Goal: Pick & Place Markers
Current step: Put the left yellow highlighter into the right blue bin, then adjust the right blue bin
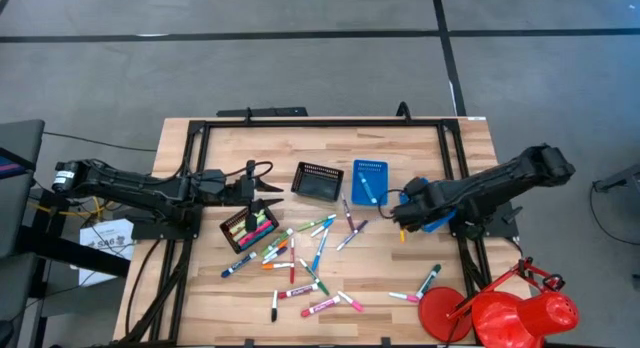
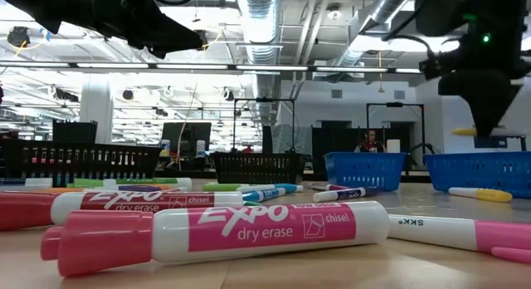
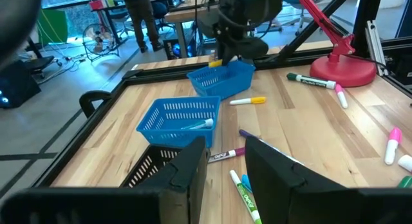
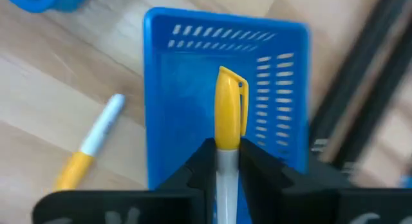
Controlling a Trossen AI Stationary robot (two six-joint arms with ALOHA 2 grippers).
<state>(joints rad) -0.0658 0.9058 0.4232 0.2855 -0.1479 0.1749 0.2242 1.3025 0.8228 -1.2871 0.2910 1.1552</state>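
Many capped markers (image 1: 310, 253) in pink, green, blue and orange lie loose on the wooden table; pink ones (image 2: 249, 231) fill the low view's foreground. More lie in a black mesh tray (image 1: 250, 228). My right gripper (image 1: 405, 216) is shut on a yellow-capped marker (image 4: 226, 114) above a blue mesh tray (image 4: 187, 108). A like marker (image 4: 90, 150) lies on the wood beside that tray. My left gripper (image 3: 225, 169) is open, in the air near the black tray with the markers, holding nothing. My right gripper pinches the marker between its two fingers, on the white barrel (image 4: 225, 156) just behind the yellow cap. The capped end sticks out beyond the fingertips. The marker (image 2: 465, 131) is lifted clear, about level, above the blue tray (image 2: 481, 173).
A second black tray (image 1: 318, 181) and a second blue tray (image 1: 368, 183) holding a marker stand mid-table at the far side. A red stand (image 1: 510, 308) sits at the near right corner. A black frame (image 1: 320, 123) borders the table.
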